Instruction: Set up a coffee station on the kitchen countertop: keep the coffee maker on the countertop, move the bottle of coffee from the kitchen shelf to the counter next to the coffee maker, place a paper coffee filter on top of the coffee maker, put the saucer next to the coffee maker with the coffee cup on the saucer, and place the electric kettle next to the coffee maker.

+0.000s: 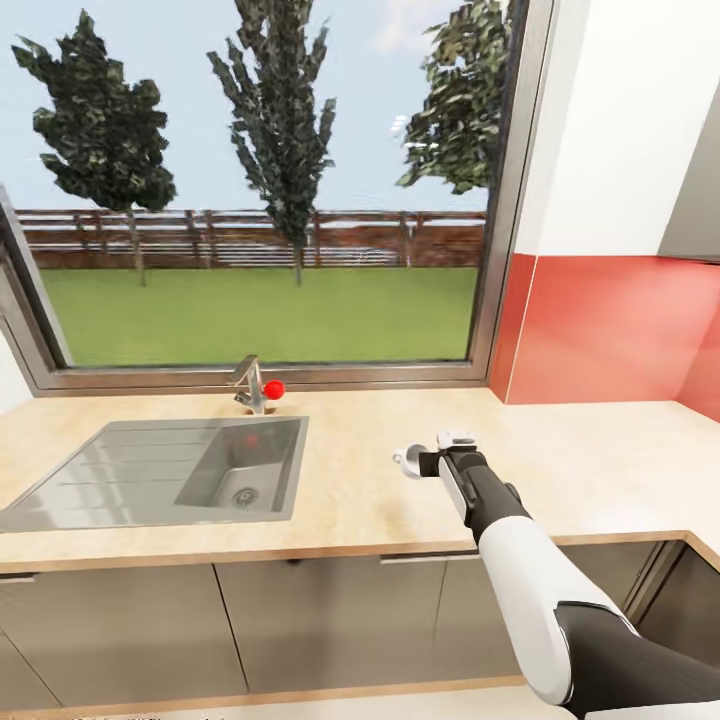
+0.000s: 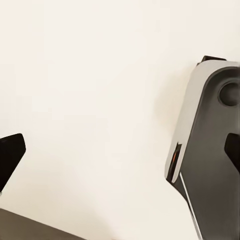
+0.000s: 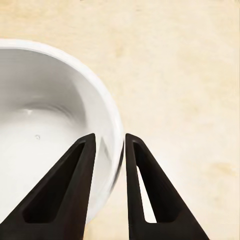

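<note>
The coffee cup point(image 3: 50, 135) is plain glossy white, with a rounded rim and a bare inside; it carries no writing or mark. The right gripper point(image 3: 109, 145) is clamped on its wall, one finger inside the rim and one outside. Cup and gripper point(image 1: 425, 462) sit over the pale wooden countertop point(image 1: 600, 460), with the steel sink point(image 1: 160, 475) well off to the gripper's left. The left gripper's fingers point(image 2: 10, 157) stand wide apart, holding nothing.

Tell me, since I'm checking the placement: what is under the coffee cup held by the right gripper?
Bare wooden countertop lies beneath the coffee cup; no saucer shows around it. The right gripper pinches its rim. The cup's body hides the spot directly below.
</note>
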{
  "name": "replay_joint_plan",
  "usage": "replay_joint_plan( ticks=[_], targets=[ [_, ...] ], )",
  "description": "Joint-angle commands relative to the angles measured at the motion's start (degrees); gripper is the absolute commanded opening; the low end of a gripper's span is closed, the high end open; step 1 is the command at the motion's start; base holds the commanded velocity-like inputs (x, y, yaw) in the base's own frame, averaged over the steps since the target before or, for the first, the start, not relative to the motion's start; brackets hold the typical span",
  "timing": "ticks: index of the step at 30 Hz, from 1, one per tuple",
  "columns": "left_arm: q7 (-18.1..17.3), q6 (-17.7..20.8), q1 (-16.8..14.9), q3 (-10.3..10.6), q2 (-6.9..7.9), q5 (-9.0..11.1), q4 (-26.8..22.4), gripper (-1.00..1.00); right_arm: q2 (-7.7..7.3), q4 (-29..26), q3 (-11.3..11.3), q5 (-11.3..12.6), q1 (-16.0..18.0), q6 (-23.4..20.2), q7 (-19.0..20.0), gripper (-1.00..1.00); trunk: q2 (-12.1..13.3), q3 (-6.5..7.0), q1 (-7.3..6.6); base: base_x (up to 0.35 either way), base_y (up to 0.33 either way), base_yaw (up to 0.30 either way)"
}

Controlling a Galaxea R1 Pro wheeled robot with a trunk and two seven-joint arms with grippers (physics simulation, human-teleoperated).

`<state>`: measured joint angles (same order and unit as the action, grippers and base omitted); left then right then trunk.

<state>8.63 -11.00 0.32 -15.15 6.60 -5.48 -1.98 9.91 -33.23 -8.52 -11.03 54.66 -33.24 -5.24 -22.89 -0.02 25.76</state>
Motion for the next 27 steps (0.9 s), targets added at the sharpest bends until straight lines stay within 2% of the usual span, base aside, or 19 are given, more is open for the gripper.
replay_joint_plan(
  ticks=[1,10,27],
  targets=[
    [0.15,-0.09,0.03,-0.44,-0.01,-0.55,-0.04,1.00,0.08,-0.08,-0.35,-0.49,0.01,-0.24,0.31,-1.00,-0.03,0.04,0.02,0.000,0.000,0.174],
    [0.15,-0.12,0.03,-0.49,-0.18,-0.50,-0.04,1.00,0.08,-0.08,-0.35,-0.45,0.01,-0.24,0.29,-1.00,-0.03,0.44,0.02,-0.055,0.049,0.234],
    [0.15,-0.14,0.03,-0.60,-0.19,-0.43,-0.04,1.00,0.08,-0.08,-0.35,-0.47,0.01,-0.24,0.32,-1.00,-0.03,1.05,0.02,-0.195,0.231,0.259]
  ],
)
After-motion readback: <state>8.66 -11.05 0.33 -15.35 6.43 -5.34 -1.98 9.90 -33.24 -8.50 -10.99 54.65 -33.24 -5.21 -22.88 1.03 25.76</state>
